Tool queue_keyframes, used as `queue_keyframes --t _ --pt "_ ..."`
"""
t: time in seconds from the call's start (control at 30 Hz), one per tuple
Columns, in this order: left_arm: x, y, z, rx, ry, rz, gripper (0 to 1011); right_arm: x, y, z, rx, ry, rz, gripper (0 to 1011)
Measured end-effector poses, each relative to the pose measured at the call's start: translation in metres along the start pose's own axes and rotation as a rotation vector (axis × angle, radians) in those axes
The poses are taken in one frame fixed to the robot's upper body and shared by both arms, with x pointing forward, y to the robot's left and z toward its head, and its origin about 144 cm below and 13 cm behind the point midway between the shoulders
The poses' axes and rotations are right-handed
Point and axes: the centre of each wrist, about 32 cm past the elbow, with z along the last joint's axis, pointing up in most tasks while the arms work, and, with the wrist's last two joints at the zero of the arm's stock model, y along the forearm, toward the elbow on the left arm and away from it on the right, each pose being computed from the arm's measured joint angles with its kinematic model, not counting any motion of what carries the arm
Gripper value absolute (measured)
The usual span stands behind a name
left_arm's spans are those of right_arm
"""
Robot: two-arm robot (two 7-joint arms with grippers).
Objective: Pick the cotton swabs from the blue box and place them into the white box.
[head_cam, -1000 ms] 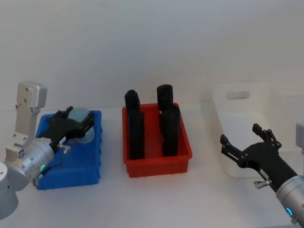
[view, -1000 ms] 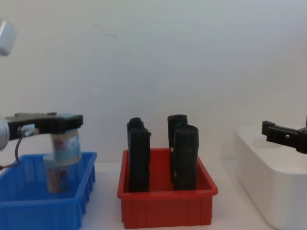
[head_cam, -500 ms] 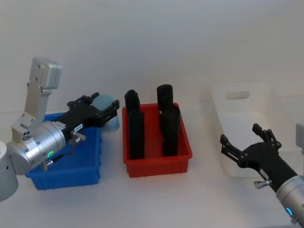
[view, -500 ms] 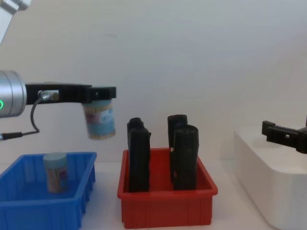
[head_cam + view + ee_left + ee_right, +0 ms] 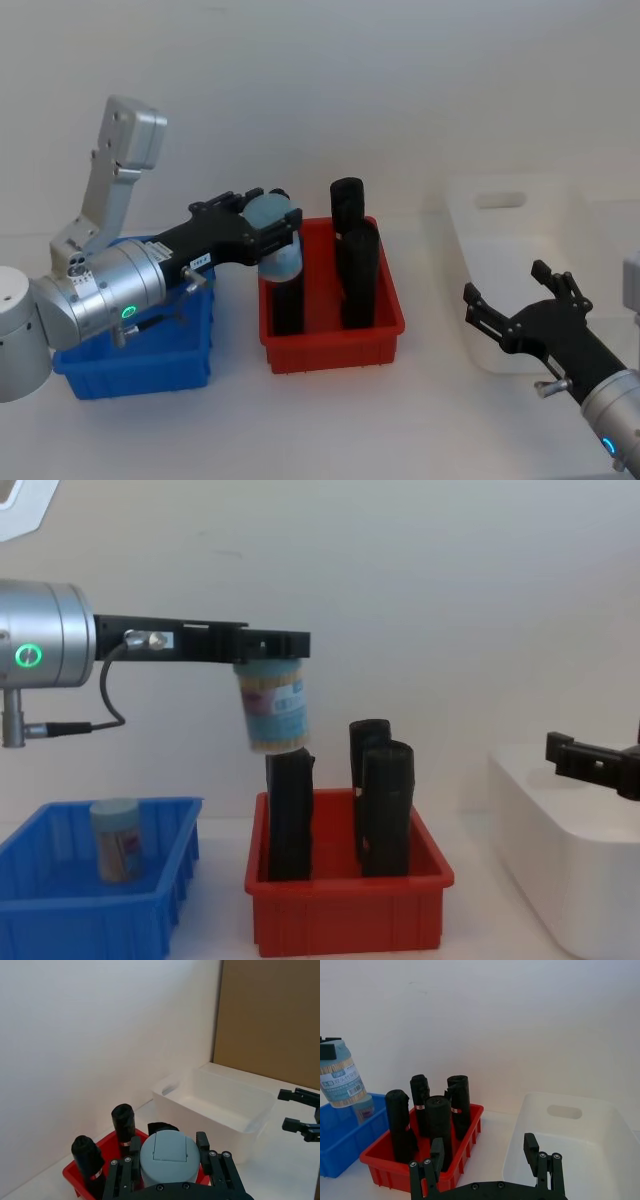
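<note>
Nearest, the right gripper (image 5: 512, 300) sat spread wide and empty near the white box (image 5: 480, 340). 1 tub of cotton swabs (image 5: 116, 838) stood in the blue box (image 5: 140, 375). The left gripper (image 5: 268, 215) clamped a 2nd tub (image 5: 273, 708) just above the black blocks (image 5: 387, 805) in the red bin (image 5: 335, 345). Carried sideways that low, it could clip a block, slip free and drop short.

Head view high, tilted down, chest view low and level — side-on to the red bin (image 5: 348, 915), left wrist view close over the cotton swabs (image 5: 168, 1157), right wrist view farther back — both sharing red bin and white box (image 5: 600, 1125).
</note>
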Motion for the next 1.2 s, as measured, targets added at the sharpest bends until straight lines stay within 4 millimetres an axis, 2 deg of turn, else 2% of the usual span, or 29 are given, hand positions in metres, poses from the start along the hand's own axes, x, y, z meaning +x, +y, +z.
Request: queue_keyframes --t 0.77,1.2 --pt "-0.004 -0.006 0.01 0.002 0.0 -0.086 670 0.0 0.0 0.0 0.003 -0.001 0.007 1002" --pt "-0.005 -0.007 0.011 0.002 -0.001 -0.097 670 -0.002 0.009 0.005 0.035 -0.017 0.09 1002"
